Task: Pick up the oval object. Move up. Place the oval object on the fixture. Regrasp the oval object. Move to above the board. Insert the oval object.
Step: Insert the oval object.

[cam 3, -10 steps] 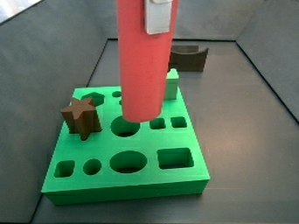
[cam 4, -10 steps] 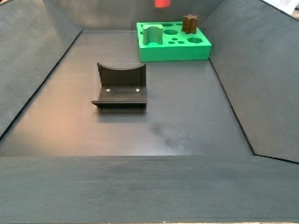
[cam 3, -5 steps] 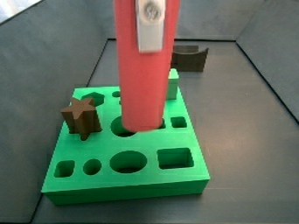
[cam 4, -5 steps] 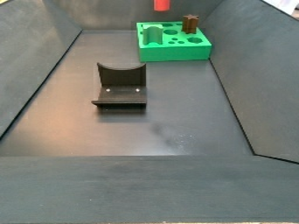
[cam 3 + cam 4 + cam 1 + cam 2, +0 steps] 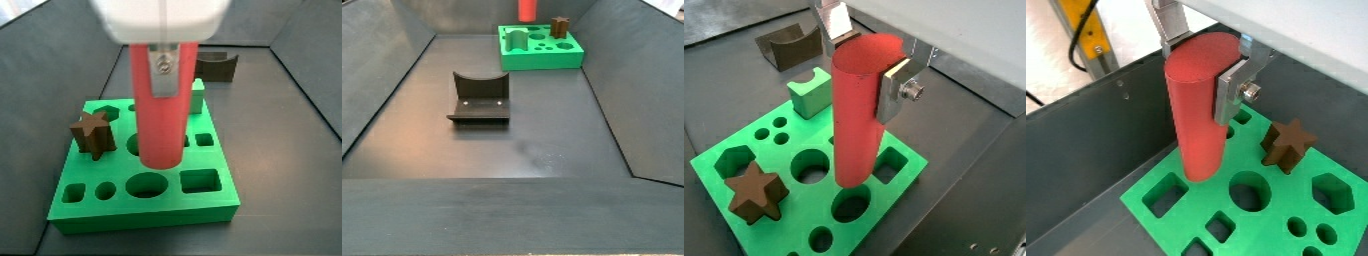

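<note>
- The oval object (image 5: 858, 110) is held upright, clamped near its top between the two silver finger plates of the gripper (image 5: 1197, 62), right over the board (image 5: 147, 187); its lower end hangs above one of the round cut-outs near the board's middle (hard to call which from the side view).
- A jam looks like the main risk: if the rod is a touch off-centre or tilted against the hole, the rim could be caught and the rod pushed sideways in the grip, or the whole board could be shoved along the floor.
- The rod is grasped high up, so any side load at the bottom end could probably pivot it between the pads.
- The brown star peg (image 5: 90, 132) stands close beside the rod, and the green notched block (image 5: 811, 90) is just behind it. Neither seems touched, but a sideways slip could clip one of them.
- If the hole shape doesn't match the oval's turn, the rod may just be rested on the rim (can't be checked here).
- Hidden: the hole under the rod is covered in the second wrist view, and the actual height of the tip can't be read.
- In the far side view only a red stub (image 5: 527, 9) shows above the board, cut off by the frame; the gripper isn't seen there.
- The fixture (image 5: 478, 97) stands empty, well apart from the board.
</note>
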